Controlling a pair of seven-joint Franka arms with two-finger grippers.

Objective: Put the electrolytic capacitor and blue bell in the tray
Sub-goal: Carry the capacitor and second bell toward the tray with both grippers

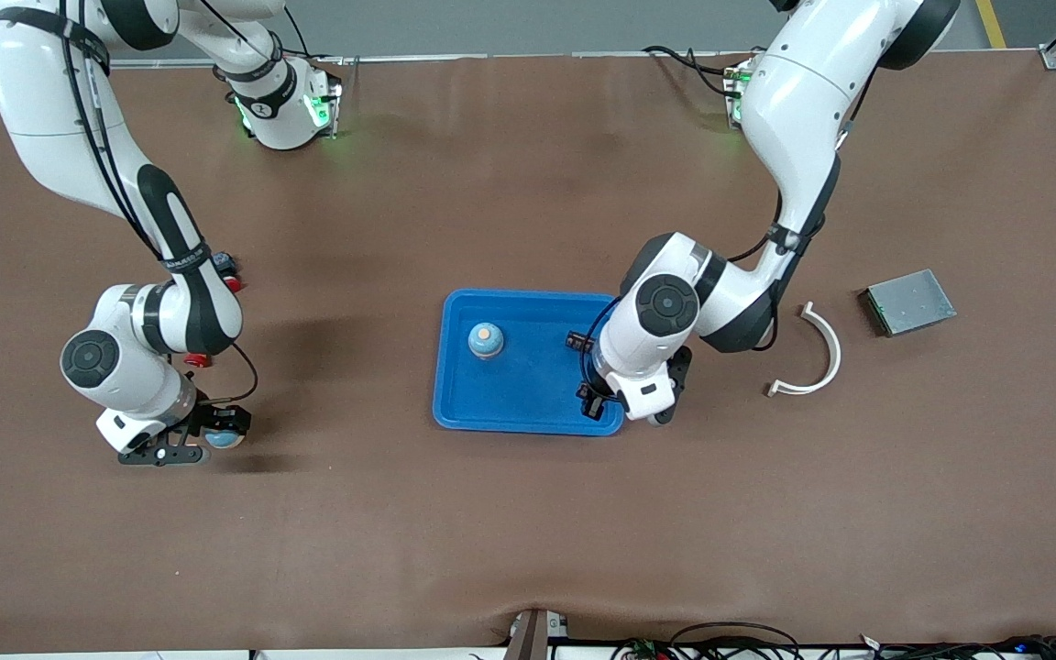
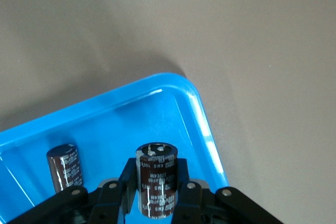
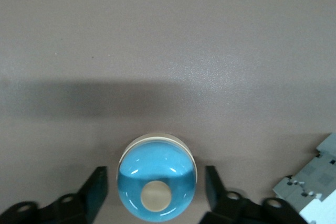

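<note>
While a dark electrolytic capacitor [image 2: 156,179] is clamped on its side in the left gripper [image 2: 156,192] over the blue tray [image 1: 528,403], a blue bell [image 3: 156,183] is seen between the spread fingers of the right gripper [image 3: 156,190], on the table toward the right arm's end.

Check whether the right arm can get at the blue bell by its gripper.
Probably yes: the right gripper already has its open fingers on either side of the blue bell, and nothing on the table crowds it.
</note>
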